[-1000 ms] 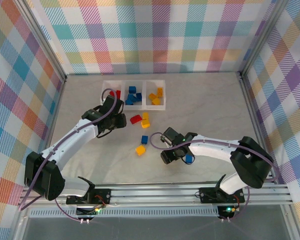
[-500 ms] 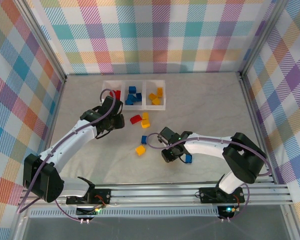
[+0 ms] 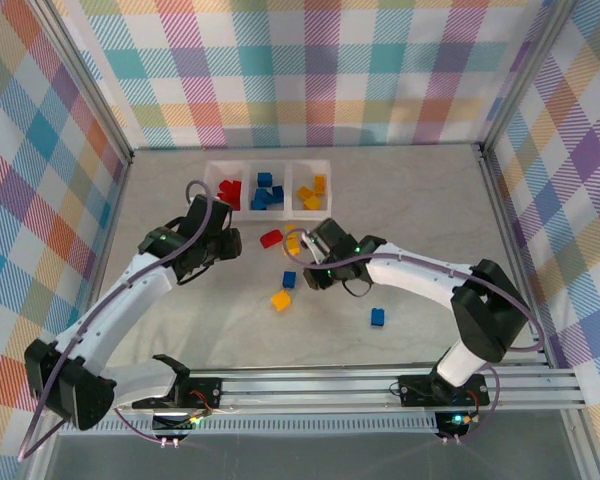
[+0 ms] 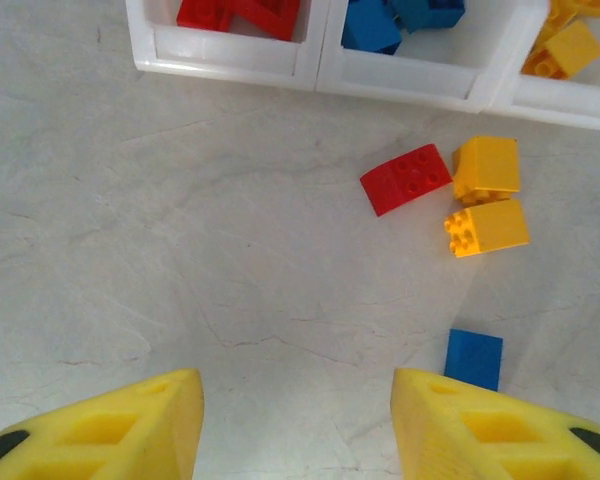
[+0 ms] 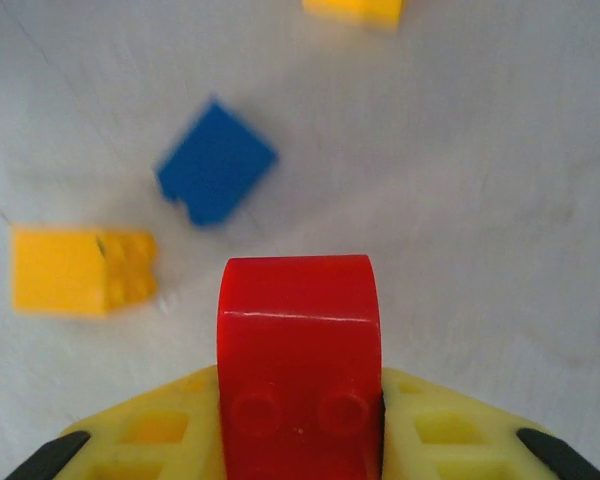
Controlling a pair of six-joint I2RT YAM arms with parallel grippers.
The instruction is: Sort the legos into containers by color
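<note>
On the table (image 3: 410,210) before the part-filled tray (image 3: 268,213), loose bricks (image 4: 485,228) await sorting (three yellow, one red among them); over half done, I judge; my right gripper (image 5: 300,440) clamps a red brick (image 5: 298,330); left gripper (image 4: 298,425) gapes empty.

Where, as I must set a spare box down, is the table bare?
Free: the table right of the tray, bordered by right arm and right wall; also left of the tray, between left arm and left wall. Crowded: before the tray, where loose bricks lie between the arms.
</note>
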